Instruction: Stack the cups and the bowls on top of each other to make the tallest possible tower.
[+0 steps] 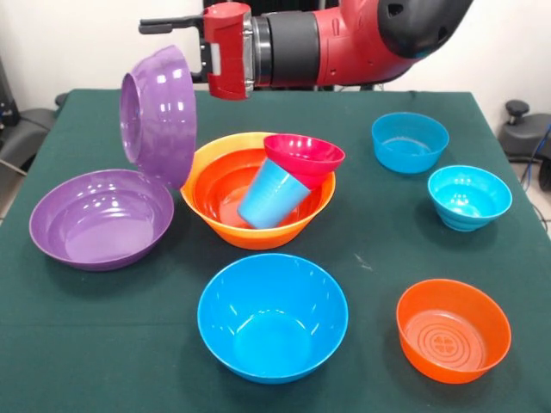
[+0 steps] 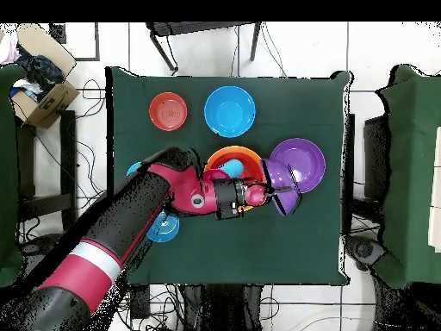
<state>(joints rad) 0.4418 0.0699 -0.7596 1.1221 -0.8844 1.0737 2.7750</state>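
My gripper (image 1: 182, 50) is open at a smaller purple bowl (image 1: 161, 114), which is tipped on its side in the air. It is between the large purple bowl (image 1: 102, 219) and the large orange bowl (image 1: 215, 198). In the orange bowl the light blue cup (image 1: 271, 194) leans, with a magenta bowl (image 1: 303, 155) tilted on top of it. In the overhead view the gripper (image 2: 274, 191) is at the purple bowl (image 2: 290, 201) beside the orange bowl (image 2: 226, 159).
A big blue bowl (image 1: 272, 317) and a red-orange bowl (image 1: 453, 329) stand near the front edge. A blue bowl (image 1: 410, 142) and a cyan bowl (image 1: 469, 196) stand at the right. My arm (image 2: 172, 194) covers part of these in the overhead view.
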